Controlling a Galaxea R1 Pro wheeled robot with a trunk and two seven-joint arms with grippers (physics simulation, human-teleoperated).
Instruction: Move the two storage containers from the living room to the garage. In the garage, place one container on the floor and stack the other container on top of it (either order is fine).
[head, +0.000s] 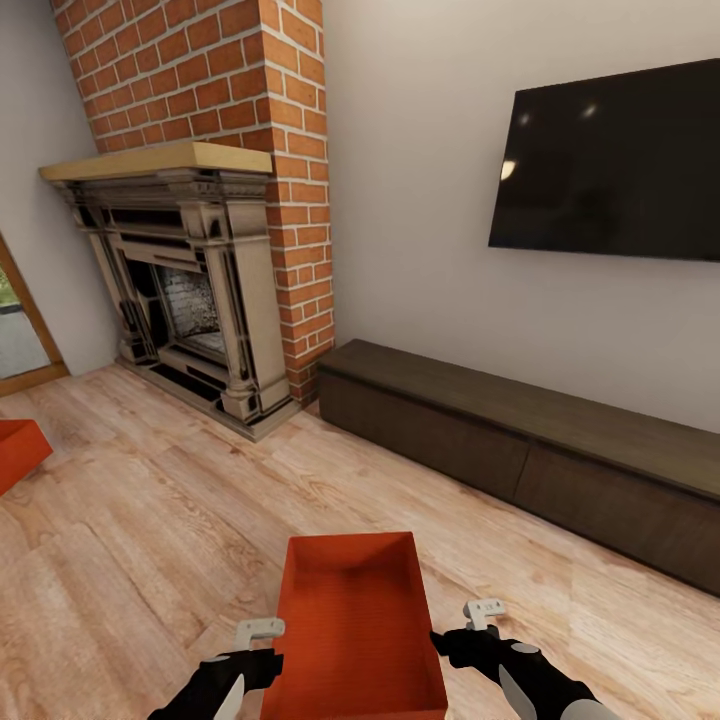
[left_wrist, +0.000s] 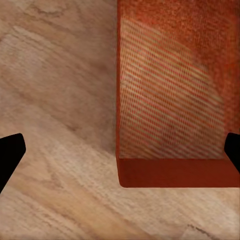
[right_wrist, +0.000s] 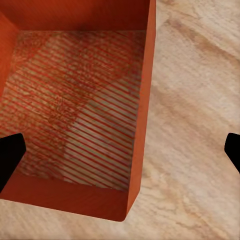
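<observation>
I am in the living room. One orange-red storage container (head: 355, 620) sits open-topped on the wood-plank floor right in front of me, its ribbed bottom plain in both wrist views (left_wrist: 170, 100) (right_wrist: 75, 110). My left gripper (head: 262, 648) (left_wrist: 120, 150) is open, its fingers spread to either side of the bin's left wall. At the bin's right wall, my right gripper (head: 468, 625) (right_wrist: 121, 152) is open in the same way. A corner of the second storage container (head: 15, 450) shows at the left edge of the head view. The garage is out of view.
A brick fireplace (head: 190, 300) stands ahead on the left. A long dark cabinet (head: 520, 430) runs along the wall under a wall TV (head: 610, 160). A doorway (head: 15, 330) opens at far left. Light wood floor (head: 150, 520) stretches between the bins.
</observation>
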